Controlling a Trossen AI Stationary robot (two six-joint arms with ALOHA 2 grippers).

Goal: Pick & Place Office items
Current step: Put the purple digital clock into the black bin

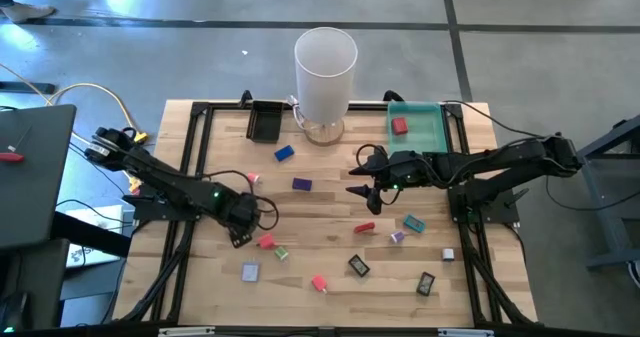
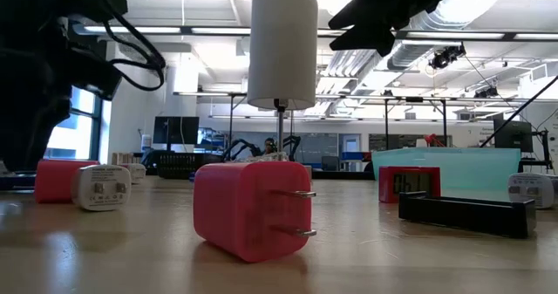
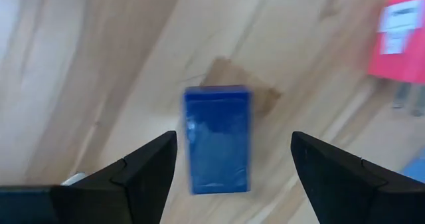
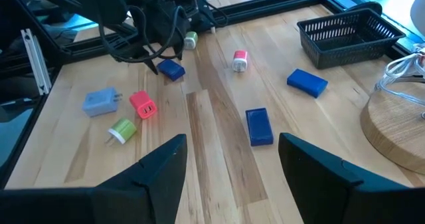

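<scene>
My left gripper (image 3: pixel 234 136) is open and points down at the table's near-left part (image 1: pixel 240 233). Its fingers stand on either side of a blue block (image 3: pixel 218 139) that lies flat on the wood, with a gap on both sides. The same block (image 4: pixel 171 70) shows under the left arm in the right wrist view. A red charger (image 3: pixel 398 31) lies just beyond it. My right gripper (image 1: pixel 357 182) is open and hangs above the table's middle, pointing toward a dark blue block (image 4: pixel 259 126). Other small items lie scattered, among them a blue block (image 1: pixel 284 153) and a red piece (image 1: pixel 364 227).
A tall white cylinder (image 1: pixel 325 72) stands at the far edge between a small black tray (image 1: pixel 265 120) and a translucent green tray (image 1: pixel 425 137), which holds a red piece (image 1: pixel 399 126). A red charger (image 2: pixel 248 208) lies prongs out near the low camera. Black frame bars run along the table's edges.
</scene>
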